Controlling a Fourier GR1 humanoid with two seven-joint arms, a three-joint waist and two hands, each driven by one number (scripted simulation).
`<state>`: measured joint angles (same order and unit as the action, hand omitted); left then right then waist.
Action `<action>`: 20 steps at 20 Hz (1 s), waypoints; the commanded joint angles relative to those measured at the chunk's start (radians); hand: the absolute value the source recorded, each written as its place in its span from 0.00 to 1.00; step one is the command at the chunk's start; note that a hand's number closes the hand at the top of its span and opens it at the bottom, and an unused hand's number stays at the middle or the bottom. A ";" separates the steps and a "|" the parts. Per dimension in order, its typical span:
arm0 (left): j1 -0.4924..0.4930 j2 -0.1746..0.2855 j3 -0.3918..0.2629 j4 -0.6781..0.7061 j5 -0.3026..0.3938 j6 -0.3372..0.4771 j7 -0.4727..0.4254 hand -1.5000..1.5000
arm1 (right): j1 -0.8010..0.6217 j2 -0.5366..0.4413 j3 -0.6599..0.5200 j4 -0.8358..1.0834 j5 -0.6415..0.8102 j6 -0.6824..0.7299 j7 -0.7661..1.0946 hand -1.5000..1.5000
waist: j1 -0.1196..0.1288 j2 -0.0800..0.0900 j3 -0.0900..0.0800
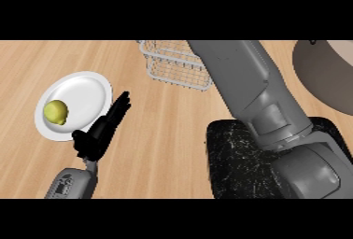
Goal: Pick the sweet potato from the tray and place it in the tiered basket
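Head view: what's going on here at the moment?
The right forearm stretches across the black tray and up over the wire basket; its hand is past the view's top edge, so whether it holds the sweet potato cannot be told. No sweet potato shows on the tray. The left hand rests open, fingers straight, beside a white plate with a yellow-green fruit.

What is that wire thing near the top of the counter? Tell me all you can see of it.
The basket is pale wire mesh in an open grid, standing on the wooden counter at top centre. The right forearm crosses over its right side, and the view's edge cuts its top. No contents show.
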<state>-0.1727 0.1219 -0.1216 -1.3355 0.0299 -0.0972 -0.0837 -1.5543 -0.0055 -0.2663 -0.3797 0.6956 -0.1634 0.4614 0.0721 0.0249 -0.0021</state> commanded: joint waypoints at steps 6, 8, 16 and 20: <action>-0.005 -0.003 0.005 0.000 0.006 -0.007 0.019 0.50 | -0.031 0.005 -0.165 0.127 -0.196 -0.038 0.073 1.00 | 0.007 0.000 0.000; -0.011 -0.012 0.002 0.020 0.008 -0.014 0.009 0.50 | -0.076 0.005 -0.194 0.151 -0.242 -0.039 0.111 0.00 | 0.014 0.002 0.000; -0.033 0.002 0.030 0.027 0.010 -0.014 0.005 0.50 | -0.052 0.006 -0.208 0.119 -0.255 -0.257 0.007 0.00 | -0.015 -0.004 0.000; -0.001 0.010 0.050 0.035 0.003 0.008 -0.014 0.50 | -0.021 -0.069 -0.148 0.090 -0.162 -0.387 0.010 0.00 | -0.046 -0.014 0.000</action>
<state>-0.1721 0.1266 -0.0893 -1.3133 0.0317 -0.0977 -0.0948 -1.5969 -0.0358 -0.4505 -0.2733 0.4781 -0.4298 0.4827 0.0475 0.0165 -0.0020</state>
